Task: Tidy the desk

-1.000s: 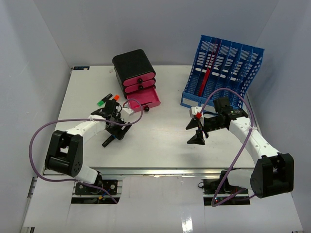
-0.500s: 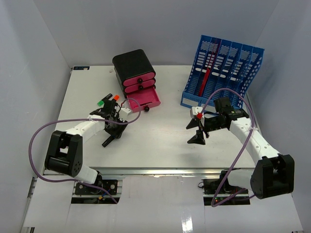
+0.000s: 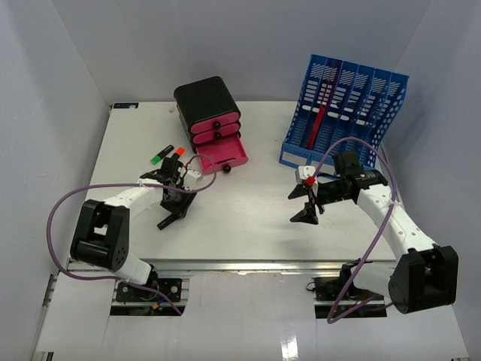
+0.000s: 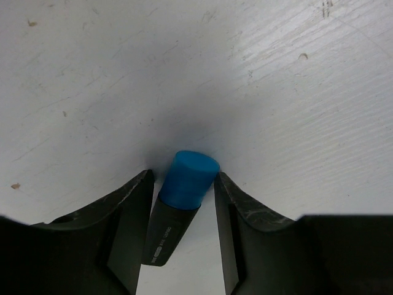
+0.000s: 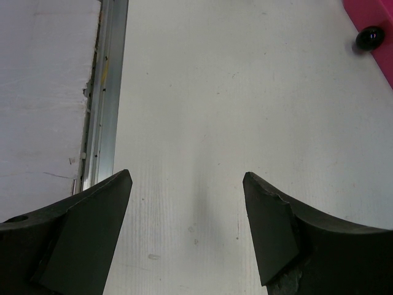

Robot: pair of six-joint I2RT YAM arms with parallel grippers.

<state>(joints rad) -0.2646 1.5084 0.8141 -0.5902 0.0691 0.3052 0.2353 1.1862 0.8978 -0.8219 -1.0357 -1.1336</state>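
Grey walls [image 3: 60, 75] enclose the white desk [image 3: 252, 226]; left gripper [image 4: 183, 184] closes on a blue-capped marker [image 4: 189, 171]; right gripper [image 5: 187, 178] gapes.

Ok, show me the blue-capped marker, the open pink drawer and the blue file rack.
blue-capped marker [image 4: 187, 178]: left wrist view, on its blue cap.
open pink drawer [image 3: 224, 155]: top external view, on its pink body.
blue file rack [image 3: 353, 98]: top external view, on a slotted divider.

Scuffed matt desk [image 4: 276, 92], smooth plast. marker cap [image 4: 191, 178]
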